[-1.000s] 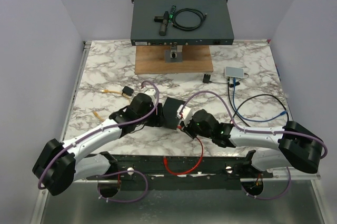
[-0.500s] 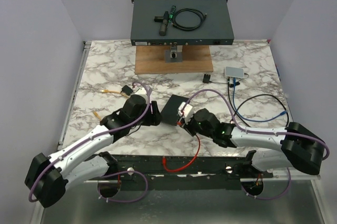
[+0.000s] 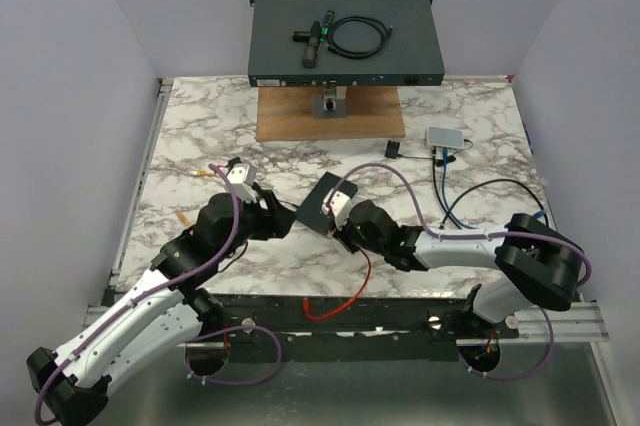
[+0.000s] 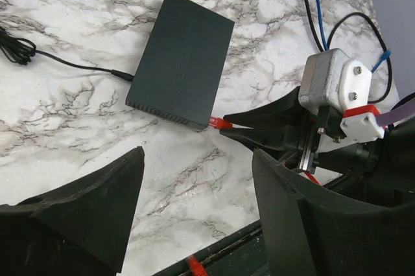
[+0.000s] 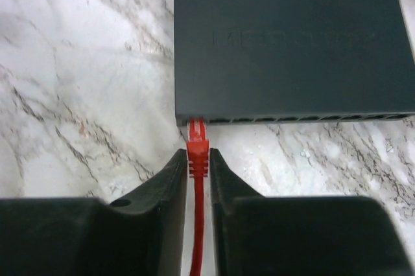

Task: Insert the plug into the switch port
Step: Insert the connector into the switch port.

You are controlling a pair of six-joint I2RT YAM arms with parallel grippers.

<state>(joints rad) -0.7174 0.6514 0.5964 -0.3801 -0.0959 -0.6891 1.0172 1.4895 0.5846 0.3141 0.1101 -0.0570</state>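
Red plastic plug | pinched in right claw, tip at end port of flat black switch box | likely light, stiff; grip its back end | left claw wide, empty

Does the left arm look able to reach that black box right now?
Probably yes: the left tool stands open, facing the black box, with only marble tabletop between. The right tool, shut on the red plug, occupies just one end port.

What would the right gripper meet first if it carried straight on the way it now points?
The right gripper would probably meet the black switch at its port face; its red plug touches the end port.
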